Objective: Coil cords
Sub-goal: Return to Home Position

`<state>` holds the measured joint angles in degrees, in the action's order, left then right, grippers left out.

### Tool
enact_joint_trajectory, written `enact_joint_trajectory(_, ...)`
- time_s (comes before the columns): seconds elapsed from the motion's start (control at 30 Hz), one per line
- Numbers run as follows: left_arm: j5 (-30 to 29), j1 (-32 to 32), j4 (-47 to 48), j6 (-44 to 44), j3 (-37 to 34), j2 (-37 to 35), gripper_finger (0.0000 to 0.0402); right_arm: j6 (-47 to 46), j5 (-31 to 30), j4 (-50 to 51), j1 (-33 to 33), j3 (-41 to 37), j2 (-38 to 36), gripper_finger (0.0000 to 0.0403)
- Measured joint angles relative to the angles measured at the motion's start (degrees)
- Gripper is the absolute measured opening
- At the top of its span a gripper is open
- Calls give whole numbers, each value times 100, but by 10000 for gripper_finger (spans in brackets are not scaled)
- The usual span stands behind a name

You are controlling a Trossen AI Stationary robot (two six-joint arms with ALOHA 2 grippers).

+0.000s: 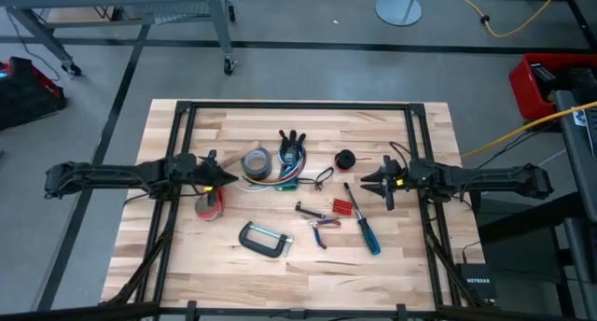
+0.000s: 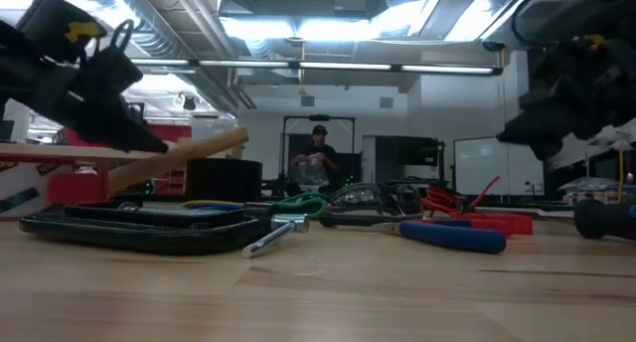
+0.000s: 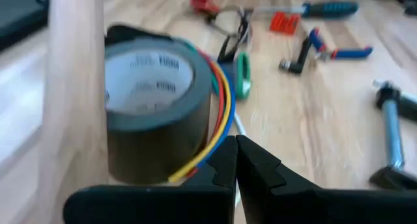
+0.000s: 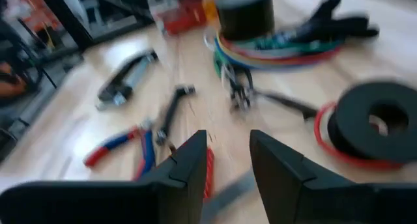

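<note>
Floor: grey concrete floor (image 1: 308, 69) with dark stripes running across it
Table: pale wood-plank table (image 1: 210, 270) with a black frame round the edge
Far left corner: metal cart frame (image 1: 227, 32) on little casters
Far side: round grey stand base (image 1: 398, 8) sitting on the floor
Cable: yellow cable (image 1: 485, 20) snaking over the concrete
Right edge: red crate (image 1: 541, 83)
Ceiling: exposed ducts and bright strip lights (image 2: 328, 29) (proper workshop vibe)
Back of room: a person (image 2: 318, 158) standing, whiteboard (image 2: 487, 168) off to the side

The left arm (image 1: 112, 176) and right arm (image 1: 494, 178) are built of dark, slender, jointed segments. A small yellow marking (image 1: 399, 181) is borne near each wrist. The left gripper (image 3: 236, 140) and right gripper (image 4: 228, 139) are fitted with black, angular, tapering fingers (image 4: 186, 178).
</note>
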<state>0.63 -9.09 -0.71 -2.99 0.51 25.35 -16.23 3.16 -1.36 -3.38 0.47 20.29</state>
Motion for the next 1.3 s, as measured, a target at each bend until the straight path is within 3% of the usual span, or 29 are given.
enact_joint_trajectory(0.3,2,-2,-2,-2,0,-894,1,0,2,-3,0,-4,-846,122)
enact_joint_trajectory(1.0,2,1,5,-2,0,-2477,1,2,2,-5,-2,-7,-1885,122)
enact_joint_trajectory(1.3,4,1,9,-2,0,-2510,1,2,2,-4,-2,-7,-2014,122)
